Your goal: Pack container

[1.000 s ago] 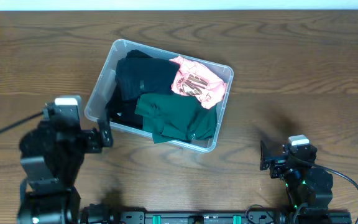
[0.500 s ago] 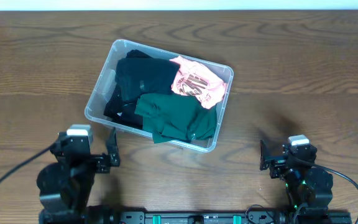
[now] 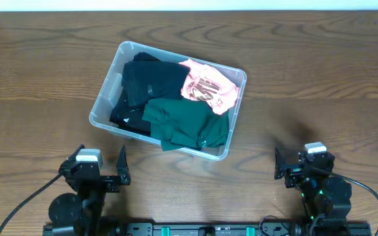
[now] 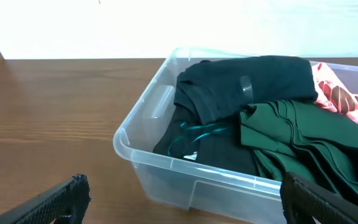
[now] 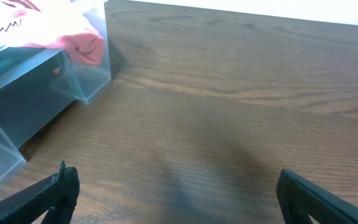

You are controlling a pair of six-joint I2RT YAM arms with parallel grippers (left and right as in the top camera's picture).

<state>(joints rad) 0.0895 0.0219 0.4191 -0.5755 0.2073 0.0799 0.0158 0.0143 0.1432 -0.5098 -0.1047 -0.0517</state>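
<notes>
The clear plastic container point(image 3: 105, 98) stands on the wooden table, left of centre. It holds a black garment point(image 3: 151, 82), a green garment point(image 3: 188, 124) and a pink garment point(image 3: 207, 86). My left gripper point(image 3: 96, 169) is open and empty, near the front edge, apart from the container's front left corner. In the left wrist view the container's rim point(image 4: 143, 155) and its clothes lie just ahead of the open jaws point(image 4: 182, 196). My right gripper point(image 3: 305, 167) is open and empty at the front right. Its wrist view shows open jaws point(image 5: 179, 186) over bare wood, with the container's corner point(image 5: 89, 78) at far left.
The wooden table point(image 3: 307, 72) extends to the right of and behind the container. A white wall edge runs along the far side. The arm bases and cables sit along the front edge.
My left arm has pulled back from beside the container's left wall toward the front edge and turned to face the container. The right arm and the clothes have not moved.
</notes>
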